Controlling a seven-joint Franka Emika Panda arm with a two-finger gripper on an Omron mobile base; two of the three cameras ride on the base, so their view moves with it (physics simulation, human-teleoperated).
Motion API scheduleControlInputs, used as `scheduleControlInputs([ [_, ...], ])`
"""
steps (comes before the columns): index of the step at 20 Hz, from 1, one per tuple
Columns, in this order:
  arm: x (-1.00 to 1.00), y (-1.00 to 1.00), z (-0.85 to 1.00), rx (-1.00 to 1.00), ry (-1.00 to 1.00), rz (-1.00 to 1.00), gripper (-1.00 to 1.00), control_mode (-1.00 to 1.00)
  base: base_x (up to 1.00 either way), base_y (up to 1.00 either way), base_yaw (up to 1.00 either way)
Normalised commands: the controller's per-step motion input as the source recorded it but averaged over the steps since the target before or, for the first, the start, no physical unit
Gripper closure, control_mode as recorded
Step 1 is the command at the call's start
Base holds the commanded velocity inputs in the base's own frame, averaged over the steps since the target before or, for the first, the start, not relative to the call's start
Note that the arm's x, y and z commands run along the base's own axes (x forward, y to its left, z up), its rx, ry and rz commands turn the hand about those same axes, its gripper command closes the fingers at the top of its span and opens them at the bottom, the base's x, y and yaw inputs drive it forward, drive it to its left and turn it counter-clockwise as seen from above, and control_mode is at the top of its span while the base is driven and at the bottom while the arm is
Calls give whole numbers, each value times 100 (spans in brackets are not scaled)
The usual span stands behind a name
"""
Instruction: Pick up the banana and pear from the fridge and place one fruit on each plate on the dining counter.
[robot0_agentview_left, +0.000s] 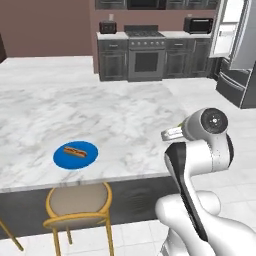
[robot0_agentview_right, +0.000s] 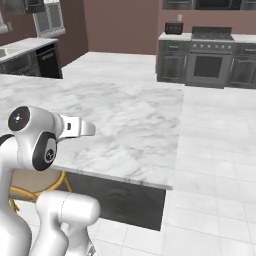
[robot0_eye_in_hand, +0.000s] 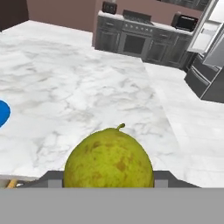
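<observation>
The gripper holds the yellow-green pear, with its jaws clamped on both sides of it, up above the white marble dining counter. A blue plate with a hot dog sits on the counter.

No readable text, labels or numbers anywhere.
</observation>
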Motion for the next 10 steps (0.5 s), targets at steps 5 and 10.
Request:
scheduleControlInputs([
  [5, 0, 0, 0, 0, 0, 0, 100, 100, 60, 17, -13],
  [10, 0, 0, 0, 0, 0, 0, 100, 100, 39, 14, -1],
])
